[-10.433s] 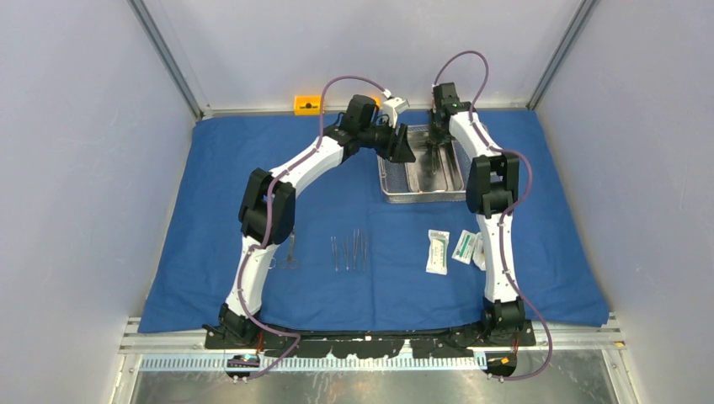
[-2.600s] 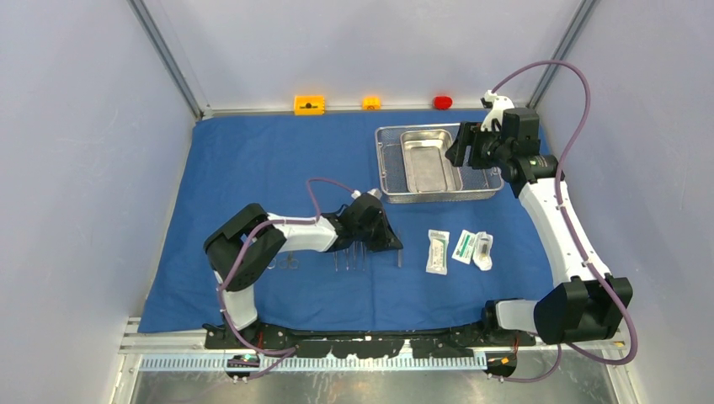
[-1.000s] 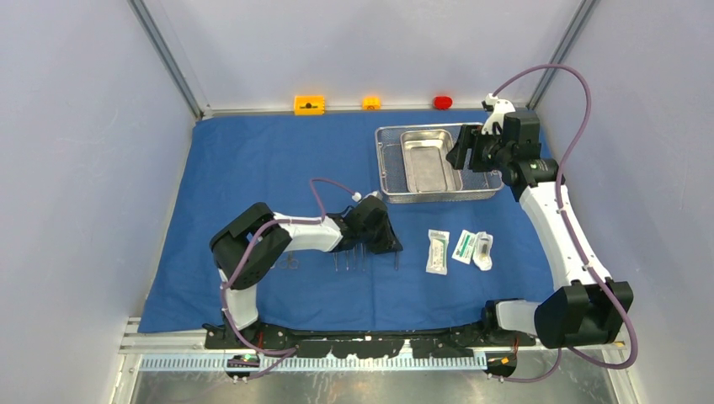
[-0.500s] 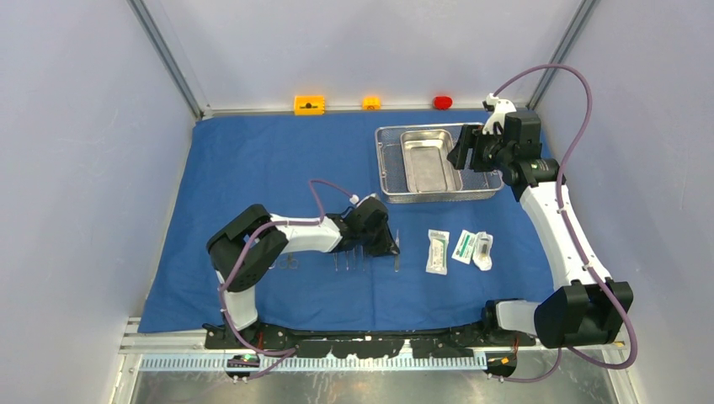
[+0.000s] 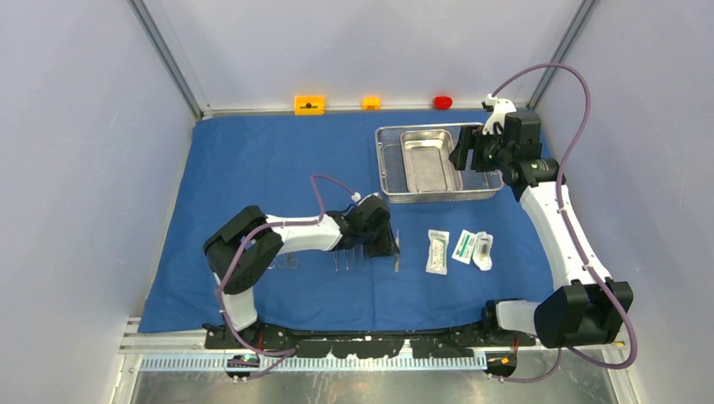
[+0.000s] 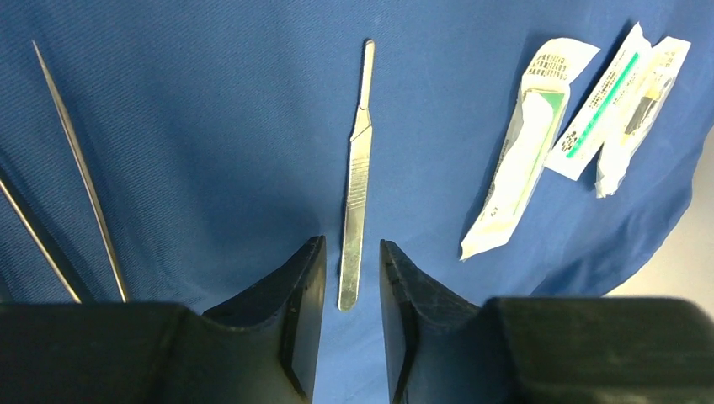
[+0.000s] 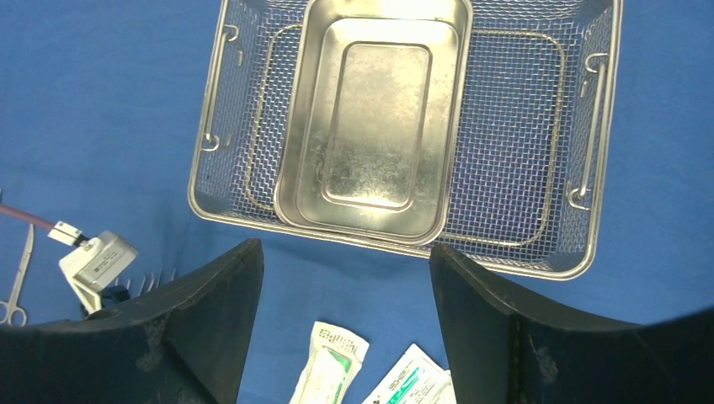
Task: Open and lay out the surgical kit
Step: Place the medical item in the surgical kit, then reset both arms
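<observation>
Instrument (image 6: 356, 181), perhaps scalpel handle, points slim end away

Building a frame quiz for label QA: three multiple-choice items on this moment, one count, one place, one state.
1. How many white packets lie on the blue cloth? A) two B) three C) five
2. Where is the steel tray? A) inside the wire-mesh basket B) beside the packets C) on the cloth's left half
3. The scalpel handle is: A) lifted off the cloth B) lying flat between the parted left fingers C) inside the basket
Answers: 1 B, three lie side by side; 2 A, it sits nested in the mesh; 3 B, gaps show on both sides.
</observation>
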Tool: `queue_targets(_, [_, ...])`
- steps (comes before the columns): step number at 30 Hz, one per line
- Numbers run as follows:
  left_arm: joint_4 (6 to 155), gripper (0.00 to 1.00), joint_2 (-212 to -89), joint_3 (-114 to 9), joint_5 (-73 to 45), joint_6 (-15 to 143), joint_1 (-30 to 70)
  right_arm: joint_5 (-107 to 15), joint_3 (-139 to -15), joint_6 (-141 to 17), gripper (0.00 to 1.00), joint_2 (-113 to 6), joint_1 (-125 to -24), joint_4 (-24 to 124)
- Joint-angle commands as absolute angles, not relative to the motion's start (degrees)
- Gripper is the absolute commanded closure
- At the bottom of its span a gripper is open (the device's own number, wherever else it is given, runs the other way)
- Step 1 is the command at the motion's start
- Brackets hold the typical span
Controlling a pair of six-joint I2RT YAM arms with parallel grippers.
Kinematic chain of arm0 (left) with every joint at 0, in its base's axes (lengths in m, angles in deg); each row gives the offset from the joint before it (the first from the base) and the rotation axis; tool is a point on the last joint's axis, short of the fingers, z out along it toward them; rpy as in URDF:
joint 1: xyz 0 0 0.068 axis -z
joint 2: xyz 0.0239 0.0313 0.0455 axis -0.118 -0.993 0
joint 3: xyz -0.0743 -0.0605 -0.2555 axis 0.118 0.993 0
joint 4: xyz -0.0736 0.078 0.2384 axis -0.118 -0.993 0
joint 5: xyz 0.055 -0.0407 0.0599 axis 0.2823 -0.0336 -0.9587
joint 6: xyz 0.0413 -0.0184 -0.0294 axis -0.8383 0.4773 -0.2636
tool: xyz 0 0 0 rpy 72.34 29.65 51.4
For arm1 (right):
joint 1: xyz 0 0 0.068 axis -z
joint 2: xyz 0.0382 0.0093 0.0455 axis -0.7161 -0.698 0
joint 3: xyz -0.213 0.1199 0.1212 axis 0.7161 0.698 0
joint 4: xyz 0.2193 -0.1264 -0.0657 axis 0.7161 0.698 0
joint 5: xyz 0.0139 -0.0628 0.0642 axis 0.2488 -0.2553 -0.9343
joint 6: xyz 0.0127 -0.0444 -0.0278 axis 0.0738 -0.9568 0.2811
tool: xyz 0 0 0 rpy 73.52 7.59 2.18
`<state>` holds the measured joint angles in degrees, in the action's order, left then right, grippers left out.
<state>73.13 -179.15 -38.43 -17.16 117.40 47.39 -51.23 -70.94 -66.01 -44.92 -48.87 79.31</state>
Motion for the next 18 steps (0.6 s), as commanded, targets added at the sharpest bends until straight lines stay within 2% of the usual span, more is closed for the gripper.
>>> queue_targets(1, [71.01,0.66,-175.32,-42.06,-19.20,112.02,47.26,-48.90,-73.00,-68.14,0.22,-44.21,-48.63,78.65])
queue_targets(7, [65.13,0.27,-173.56,-50.89,-29.32,91.46,45.62,-45.20,-72.98,-67.28,0.18,-43.18,-48.59,78.20])
queue_targets(13, [64.05,0.14,-169.22,-56.25,-37.23,71.19,43.86,-43.82,-72.86,-67.67,0.14,-42.45,-48.63,77.85])
queue_targets(18, [67.50,0.03,-163.95,-56.20,-44.82,58.68,39.20,-45.79,-71.98,-67.86,0.13,-42.44,-48.61,76.83])
